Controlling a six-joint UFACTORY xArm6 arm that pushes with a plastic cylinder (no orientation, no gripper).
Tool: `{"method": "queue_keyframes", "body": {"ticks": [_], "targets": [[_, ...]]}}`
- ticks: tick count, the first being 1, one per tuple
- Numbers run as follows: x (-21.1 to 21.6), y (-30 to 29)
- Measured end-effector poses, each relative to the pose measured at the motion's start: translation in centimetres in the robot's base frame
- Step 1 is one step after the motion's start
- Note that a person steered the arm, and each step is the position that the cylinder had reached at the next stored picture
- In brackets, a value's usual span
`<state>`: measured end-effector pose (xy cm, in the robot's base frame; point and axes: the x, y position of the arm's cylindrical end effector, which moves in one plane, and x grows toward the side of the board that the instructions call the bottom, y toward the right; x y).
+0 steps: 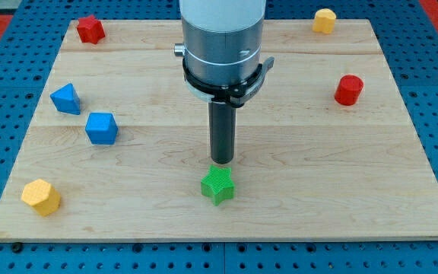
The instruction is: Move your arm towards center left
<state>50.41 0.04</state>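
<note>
Tip is bare, no gripper, holding nothing, sitting just at 12 o'clock of the green star block. Target is the board's centre left, toward 9 o'clock. Sweep straight left, stopping short of the blue cube.

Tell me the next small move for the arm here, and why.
Probably slide my tip toward the view's left. It sits mid-board, just above the green star block; the centre-left area lies beyond, near the two blue blocks. The path between looks clear of blocks.
</note>
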Motion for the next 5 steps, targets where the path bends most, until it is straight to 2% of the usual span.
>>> {"method": "queue_keyframes", "body": {"ticks": [3, 4, 5], "targets": [[2.6, 0.0], [0.8, -0.5], [1.0, -3.0]]}}
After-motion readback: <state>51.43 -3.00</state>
